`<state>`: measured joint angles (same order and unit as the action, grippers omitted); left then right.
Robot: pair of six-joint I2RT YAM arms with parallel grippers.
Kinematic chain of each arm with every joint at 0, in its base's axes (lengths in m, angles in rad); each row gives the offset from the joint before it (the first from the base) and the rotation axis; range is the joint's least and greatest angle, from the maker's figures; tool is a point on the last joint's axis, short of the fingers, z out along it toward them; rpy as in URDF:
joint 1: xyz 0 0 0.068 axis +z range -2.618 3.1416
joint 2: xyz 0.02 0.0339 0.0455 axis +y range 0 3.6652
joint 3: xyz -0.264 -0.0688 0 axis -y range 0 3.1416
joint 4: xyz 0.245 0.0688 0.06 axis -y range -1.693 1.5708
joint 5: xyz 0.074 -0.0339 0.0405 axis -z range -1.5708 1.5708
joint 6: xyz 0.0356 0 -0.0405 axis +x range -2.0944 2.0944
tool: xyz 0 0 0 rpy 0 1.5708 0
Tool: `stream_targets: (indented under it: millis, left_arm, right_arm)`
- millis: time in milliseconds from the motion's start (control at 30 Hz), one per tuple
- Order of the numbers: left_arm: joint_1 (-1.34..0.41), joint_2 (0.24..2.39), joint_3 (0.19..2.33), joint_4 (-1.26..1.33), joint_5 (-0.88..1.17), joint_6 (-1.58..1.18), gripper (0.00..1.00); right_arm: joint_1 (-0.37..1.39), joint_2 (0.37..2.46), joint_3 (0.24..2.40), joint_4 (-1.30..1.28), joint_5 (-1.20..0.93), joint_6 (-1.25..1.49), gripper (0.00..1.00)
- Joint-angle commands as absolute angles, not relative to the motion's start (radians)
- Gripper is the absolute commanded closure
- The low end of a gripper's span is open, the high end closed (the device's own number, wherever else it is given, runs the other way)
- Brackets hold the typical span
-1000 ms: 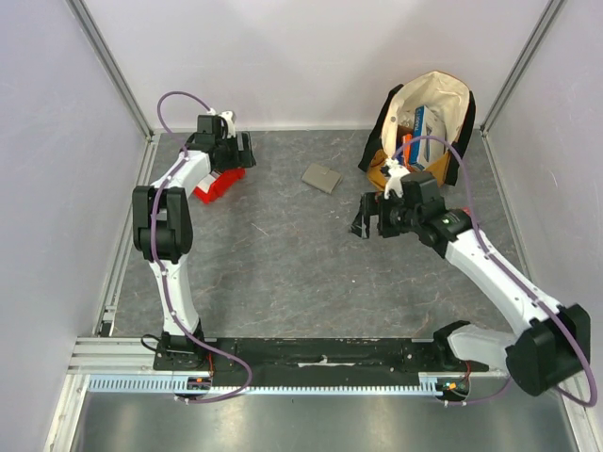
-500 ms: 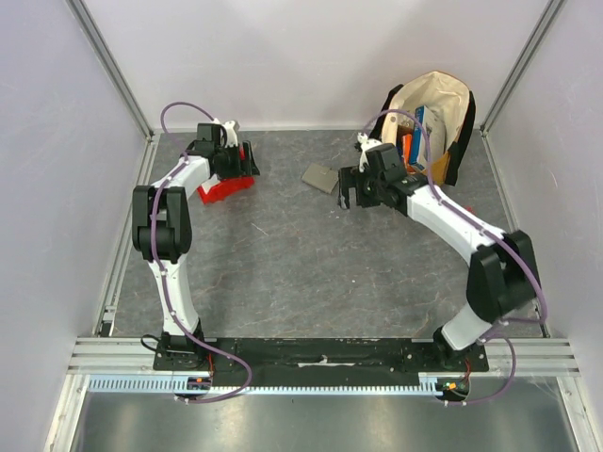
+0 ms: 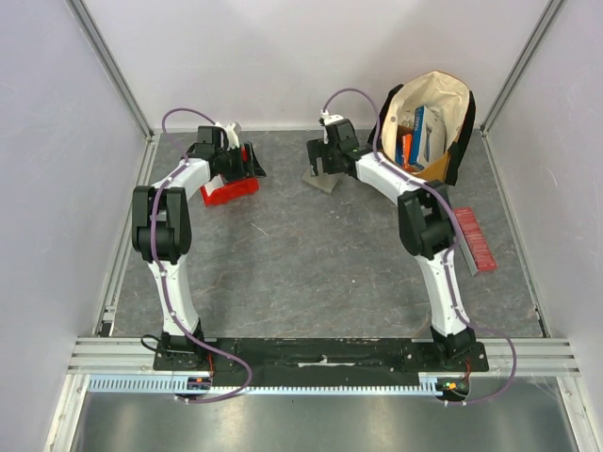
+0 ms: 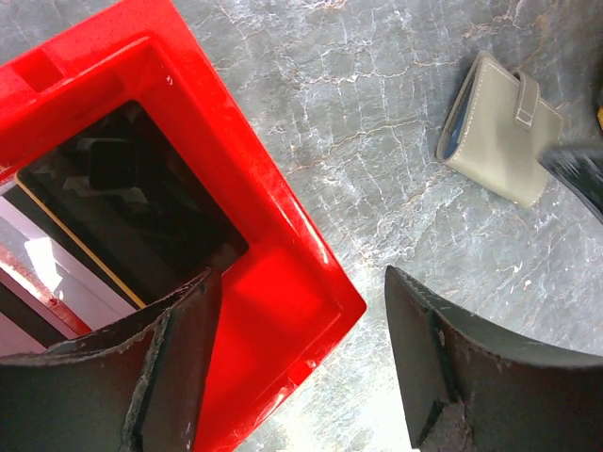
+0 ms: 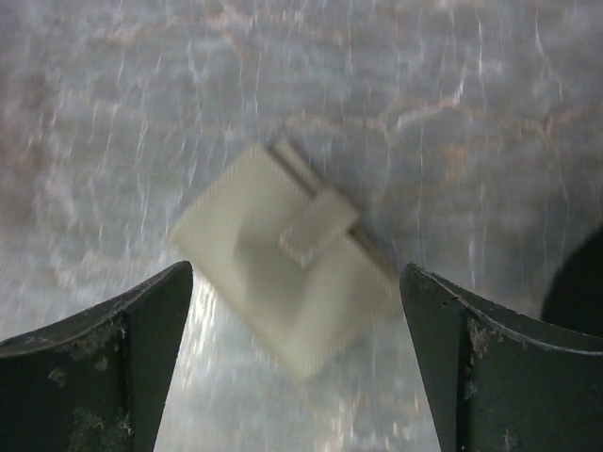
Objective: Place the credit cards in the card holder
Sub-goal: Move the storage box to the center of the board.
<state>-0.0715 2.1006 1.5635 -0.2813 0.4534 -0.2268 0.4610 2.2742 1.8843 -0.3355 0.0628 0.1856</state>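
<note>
- Bin [image 3: 229,192], one, red, is sitting far left on the counter [image 3: 311,273]; its dark contents are showing too dim to count.
- Left gripper [image 4: 297,278] is hovering over the bin's corner, fingers released.
- One card holder [image 5: 283,262] is lying strap-closed on the far counter beneath the right gripper [image 5: 294,273], fingers spread, holding nothing.
- One cloth bag [image 3: 429,99] is holding several boxes, print unreadable; one red ribbed box [image 3: 476,240] is lying rightmost.

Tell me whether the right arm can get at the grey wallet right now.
Probably yes: its open end effector hangs right above the closed wallet, with nothing in between.
</note>
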Motion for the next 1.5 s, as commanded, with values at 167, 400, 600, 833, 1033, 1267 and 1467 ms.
stream_targets:
  millis: [167, 400, 600, 833, 1033, 1267, 1467]
  left_arm:
    - [-0.077, 2.036, 1.537, -0.25, 0.549, -0.324, 0.26]
    - [-0.078, 2.04, 1.516, -0.235, 0.581, -0.37, 0.29]
    - [-0.089, 2.01, 1.451, -0.193, 0.589, -0.431, 0.3]
    - [-0.149, 1.985, 1.396, -0.15, 0.588, -0.518, 0.31]
    - [-0.212, 1.967, 1.358, -0.124, 0.572, -0.59, 0.31]
    - [-0.307, 1.971, 1.367, -0.068, 0.563, -0.721, 0.32]
    - [-0.405, 2.006, 1.394, -0.003, 0.525, -0.853, 0.32]
  right_arm:
    - [0.472, 2.476, 2.063, -0.351, 0.158, 0.038, 0.02]
    - [0.535, 2.324, 1.758, -0.325, 0.245, -0.055, 0.07]
    - [0.603, 2.149, 1.453, -0.305, 0.333, -0.017, 0.09]
    - [0.638, 1.879, 1.068, -0.218, 0.23, 0.171, 0.09]
    - [0.705, 1.705, 0.843, -0.181, 0.152, 0.33, 0.09]
    - [0.772, 1.531, 0.658, -0.133, 0.133, 0.501, 0.09]
    - [0.792, 1.395, 0.568, -0.141, 0.1, 0.566, 0.08]
